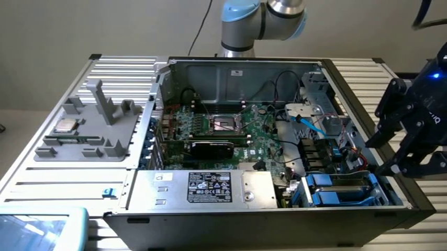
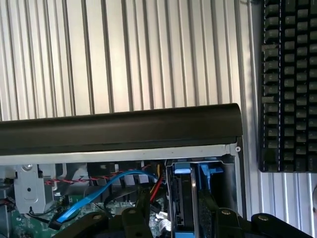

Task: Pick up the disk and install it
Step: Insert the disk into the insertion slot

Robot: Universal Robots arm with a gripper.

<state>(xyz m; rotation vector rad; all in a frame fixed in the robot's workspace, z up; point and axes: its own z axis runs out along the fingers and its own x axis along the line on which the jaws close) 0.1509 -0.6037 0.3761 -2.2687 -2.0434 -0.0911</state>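
**Disk at the drive bay, grip empty**

Your black end effector (image 1: 399,162) hangs at about three o'clock in the exterior view, by the rim of the open black computer tower (image 1: 279,222), which lies on the ribbed metal table (image 1: 119,68). The flat grey-metal disk with its blue plastic bracket (image 1: 342,188) sits at about five o'clock, in the bay at the tower's corner, near the end effector. You cannot tell how far the end effector is open, but it has hold of nothing. By my reading the disk has reached its bay. Whether it is fully seated stays unclear.
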